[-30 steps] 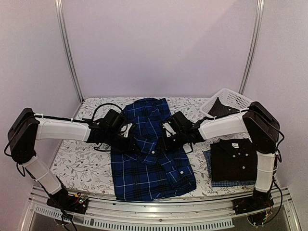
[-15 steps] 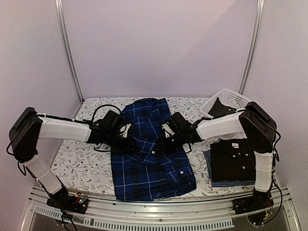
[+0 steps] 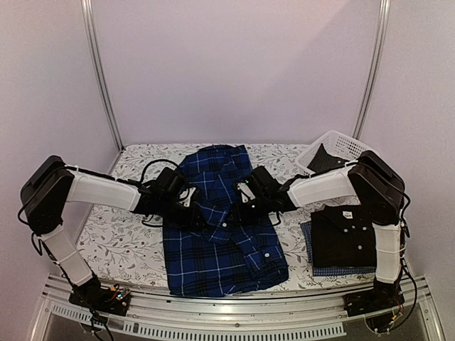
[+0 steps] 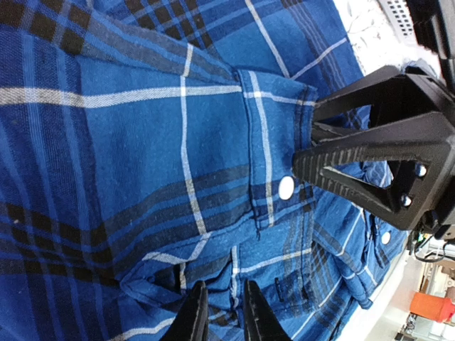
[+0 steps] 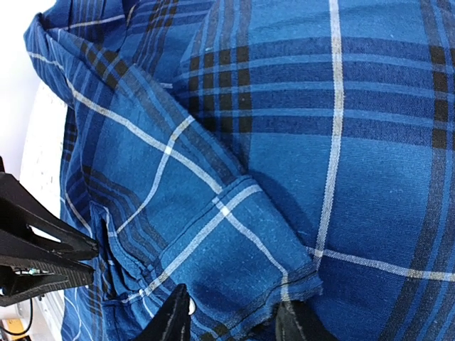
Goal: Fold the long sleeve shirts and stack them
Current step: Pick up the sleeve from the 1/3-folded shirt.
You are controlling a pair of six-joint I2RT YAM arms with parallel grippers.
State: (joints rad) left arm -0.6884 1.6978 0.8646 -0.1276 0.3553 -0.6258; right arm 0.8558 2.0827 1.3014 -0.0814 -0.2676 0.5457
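The dark blue plaid shirt lies spread in the middle of the table. My left gripper sits on its left half, and in the left wrist view the gripper is slightly open just over the plaid cloth. My right gripper faces it from the right. In the right wrist view that gripper is open, its fingers straddling a sleeve cuff. The plain black shirt lies folded at the right, on top of the fine blue check shirt.
A white lattice basket stands at the back right with a dark cloth in it. The floral table cover shows bare left of the plaid shirt. The metal rail runs along the near edge.
The right jaws have narrowed around the sleeve cuff. Both arms have crept slightly inward over the plaid shirt. The left jaws look unchanged.
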